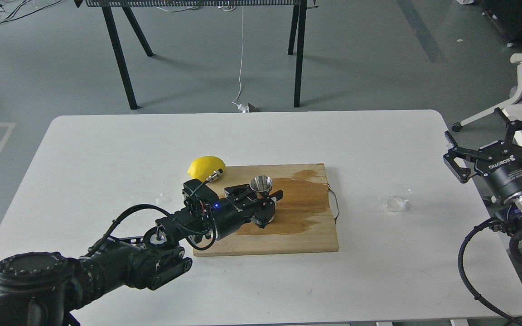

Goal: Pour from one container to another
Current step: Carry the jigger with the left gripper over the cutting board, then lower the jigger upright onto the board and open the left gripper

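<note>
tilted just above the wet wooden board [297, 235], the jigger [262, 186] sits clasped at its waist by the left end effector [268, 204]. rightward, the clear cup [397, 198] stands upright on the tabletop [107, 149], mouth facing up. the right end effector [496, 147] hovers spread wide.

Arms: black, ribbed round joints | Cables: black loops, both wrists | Left gripper [268, 199]: blue LED behind | Right gripper [494, 138]: white ROBOTIQ lettering, silver wrist ring

Our left gripper [268, 203] reaches toward two o'clock over the table, fingers closed around something; our right gripper [494, 145] hovers at three o'clock, fingers spread wide.
</note>
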You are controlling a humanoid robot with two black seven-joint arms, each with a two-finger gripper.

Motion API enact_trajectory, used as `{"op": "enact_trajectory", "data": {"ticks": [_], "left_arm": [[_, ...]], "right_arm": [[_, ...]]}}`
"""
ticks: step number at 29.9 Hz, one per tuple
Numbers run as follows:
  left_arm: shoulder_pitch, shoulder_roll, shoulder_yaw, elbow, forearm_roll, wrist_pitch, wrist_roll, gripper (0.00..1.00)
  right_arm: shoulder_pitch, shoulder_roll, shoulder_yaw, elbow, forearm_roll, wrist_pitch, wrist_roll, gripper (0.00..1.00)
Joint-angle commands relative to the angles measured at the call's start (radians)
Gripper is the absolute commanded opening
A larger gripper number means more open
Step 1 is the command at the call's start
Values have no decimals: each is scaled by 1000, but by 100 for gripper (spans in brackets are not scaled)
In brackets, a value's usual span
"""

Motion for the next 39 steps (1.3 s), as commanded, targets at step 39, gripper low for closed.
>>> {"op": "enact_trajectory", "data": {"ticks": [39], "left_arm": [[48,0,-3,-56,4,0,0,90]], "right_arm": [[-25,-3,11,0,0,0,0,99]]}}
